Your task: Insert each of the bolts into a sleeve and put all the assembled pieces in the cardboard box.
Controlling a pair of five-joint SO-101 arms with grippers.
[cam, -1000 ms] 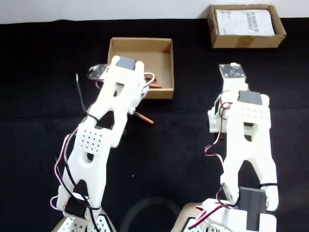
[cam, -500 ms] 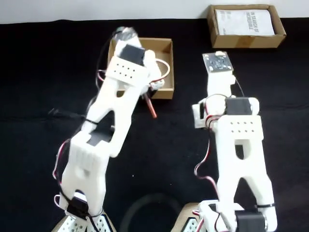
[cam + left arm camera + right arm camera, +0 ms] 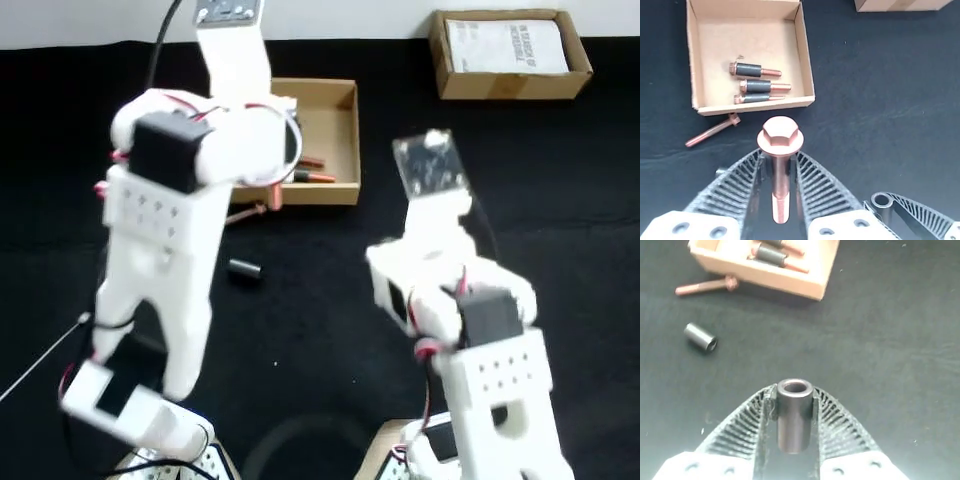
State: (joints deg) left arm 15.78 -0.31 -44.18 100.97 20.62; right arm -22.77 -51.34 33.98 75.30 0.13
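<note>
Copper bolt (image 3: 780, 170) now up off counter (image 3: 880, 125), clenched in left gripper (image 3: 780, 159); arm lifted away from cardboard box (image 3: 806, 60) near counter's far edge. Right gripper (image 3: 794, 392) lifted too, grasping dark sleeve (image 3: 794, 420). Both parts in hand, so joining looks next. Bolt's long axis runs across gripper, head toward wrist camera, thread pointing away. Sleeve same way, open hole facing wrist camera

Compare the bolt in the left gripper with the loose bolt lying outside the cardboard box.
The held bolt is clamped in the left gripper; the loose bolt lies flat on the black table, free of any gripper. The held bolt's hex head sticks out from between the fingertips toward the wrist camera; the loose bolt rests beside the cardboard box, head end nearer the wall. Both are copper-coloured, hex-headed and carry no sleeve.
</note>
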